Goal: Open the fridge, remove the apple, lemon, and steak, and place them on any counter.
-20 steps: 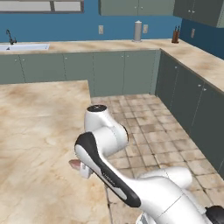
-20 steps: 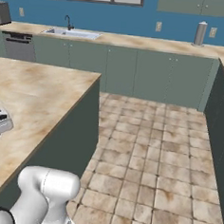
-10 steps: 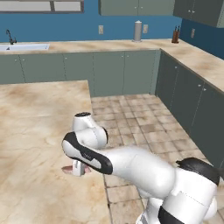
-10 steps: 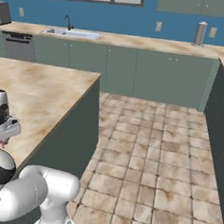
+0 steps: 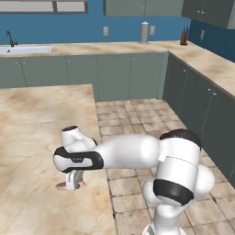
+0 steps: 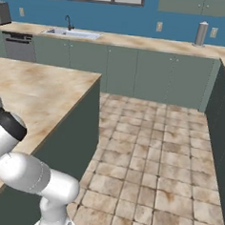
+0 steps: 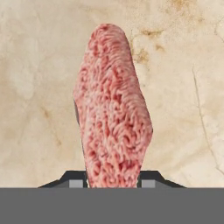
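Hand view: hand (image 7: 113, 183) pinching steak (image 7: 113, 118) between both tips, slab reaching forward from them, just over marbled surface (image 7: 39, 65) below.

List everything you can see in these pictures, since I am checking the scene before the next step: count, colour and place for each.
steak: one, pinkish-red, held over the island top
counter: one island, beige marbled top, grey-green base, left of the tiled floor
wall counters: beige tops, grey-green doors, along the blue walls
sink: one, pale, with a dark tap, in the back counter
paper towel roll: one, grey, on the back counter
knife block: one, brown, far right corner
floor: brown tiles
arm: one, white with dark joints
hand: one, shut on the steak, low over the island
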You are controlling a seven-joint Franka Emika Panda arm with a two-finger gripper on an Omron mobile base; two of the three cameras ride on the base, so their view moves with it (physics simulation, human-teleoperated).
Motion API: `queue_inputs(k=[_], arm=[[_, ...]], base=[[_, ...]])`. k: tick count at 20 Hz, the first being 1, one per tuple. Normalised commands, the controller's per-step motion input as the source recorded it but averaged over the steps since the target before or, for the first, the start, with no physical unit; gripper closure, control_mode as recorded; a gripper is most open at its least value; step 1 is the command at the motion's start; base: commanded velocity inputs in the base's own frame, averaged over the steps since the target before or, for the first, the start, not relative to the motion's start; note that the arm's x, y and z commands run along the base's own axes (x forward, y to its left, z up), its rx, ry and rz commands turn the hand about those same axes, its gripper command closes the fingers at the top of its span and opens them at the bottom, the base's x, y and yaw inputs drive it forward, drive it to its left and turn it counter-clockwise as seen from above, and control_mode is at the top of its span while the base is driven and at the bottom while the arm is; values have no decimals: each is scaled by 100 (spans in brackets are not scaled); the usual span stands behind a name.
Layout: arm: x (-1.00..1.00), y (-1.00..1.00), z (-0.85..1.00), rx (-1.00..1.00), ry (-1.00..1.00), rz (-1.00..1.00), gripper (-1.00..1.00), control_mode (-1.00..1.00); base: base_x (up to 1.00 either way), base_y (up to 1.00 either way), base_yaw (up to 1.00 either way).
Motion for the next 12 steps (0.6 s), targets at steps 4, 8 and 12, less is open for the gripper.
queue_inputs(k=[4, 8, 12], arm=[[0, 0, -16, 0, 0, 13, 100, -100], [0, 0, -23, 0, 0, 12, 100, -100], [0, 1, -23, 0, 0, 10, -100, -100]], base=[[0, 0, 0], [0, 0, 0], [0, 0, 0]])
